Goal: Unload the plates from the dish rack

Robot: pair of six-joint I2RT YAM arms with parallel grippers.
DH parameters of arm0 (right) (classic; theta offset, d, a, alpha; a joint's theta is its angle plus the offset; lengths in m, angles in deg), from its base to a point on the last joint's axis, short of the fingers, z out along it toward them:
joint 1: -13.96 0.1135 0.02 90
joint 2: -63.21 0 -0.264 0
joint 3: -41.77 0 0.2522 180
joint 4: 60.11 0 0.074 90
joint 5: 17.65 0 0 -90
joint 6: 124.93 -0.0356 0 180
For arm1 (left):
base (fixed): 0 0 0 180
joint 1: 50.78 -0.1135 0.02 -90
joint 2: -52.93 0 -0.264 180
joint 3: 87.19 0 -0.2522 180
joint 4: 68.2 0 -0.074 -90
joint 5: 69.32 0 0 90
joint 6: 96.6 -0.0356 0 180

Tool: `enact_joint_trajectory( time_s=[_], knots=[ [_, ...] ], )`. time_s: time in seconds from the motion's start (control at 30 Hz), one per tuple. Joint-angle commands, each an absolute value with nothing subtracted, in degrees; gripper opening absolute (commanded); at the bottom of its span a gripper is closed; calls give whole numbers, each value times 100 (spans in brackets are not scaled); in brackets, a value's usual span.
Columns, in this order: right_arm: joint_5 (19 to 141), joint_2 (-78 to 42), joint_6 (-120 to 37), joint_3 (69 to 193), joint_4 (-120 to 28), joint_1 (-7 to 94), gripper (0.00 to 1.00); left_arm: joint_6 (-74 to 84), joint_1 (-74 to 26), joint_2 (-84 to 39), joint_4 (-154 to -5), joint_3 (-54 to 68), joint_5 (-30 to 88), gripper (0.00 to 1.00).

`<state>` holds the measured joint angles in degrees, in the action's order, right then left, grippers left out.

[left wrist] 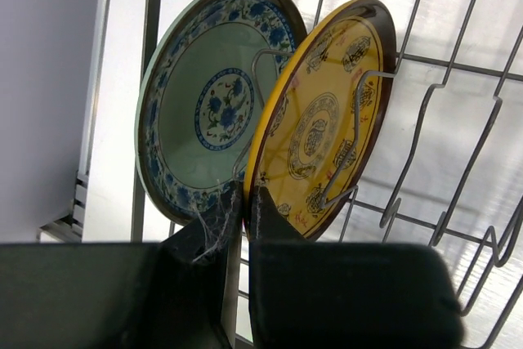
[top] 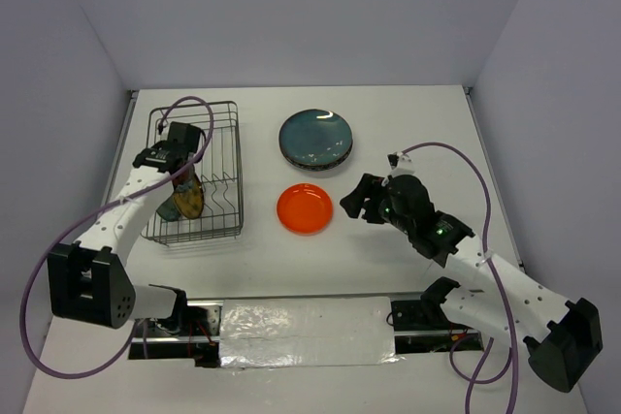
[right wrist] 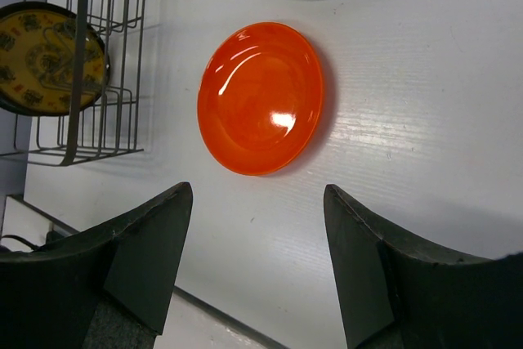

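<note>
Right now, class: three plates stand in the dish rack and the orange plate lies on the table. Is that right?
Not quite. Only two plates stand in the dish rack: the blue-patterned plate and the yellow plate, as the left wrist view shows. The orange plate lies on the table.

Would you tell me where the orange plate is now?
In the top view, the orange plate lies mid-table, right of the dish rack, just below the teal plate.
</note>
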<state>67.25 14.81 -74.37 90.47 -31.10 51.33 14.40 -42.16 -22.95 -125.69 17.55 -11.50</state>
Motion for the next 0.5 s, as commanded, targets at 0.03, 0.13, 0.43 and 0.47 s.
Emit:
enact_joint_trajectory(
  time_s=[0.03,0.13,0.43,0.47],
  knots=[
    [6716,1663,-7500,9086,-3246,5193,73,1257,-4007,-2265,-12591,1550,-1544,0],
    [6725,1681,-7518,9069,-3246,5193,73,1248,-3840,-2414,-12714,1410,-1763,0],
    [6672,1857,-7500,9007,-3167,5219,73,1160,-3514,-2582,-12916,1164,-2114,0],
    [6690,1865,-7509,8998,-3158,5211,73,1168,-3427,-2582,-13003,1067,-2159,0]
  ],
)
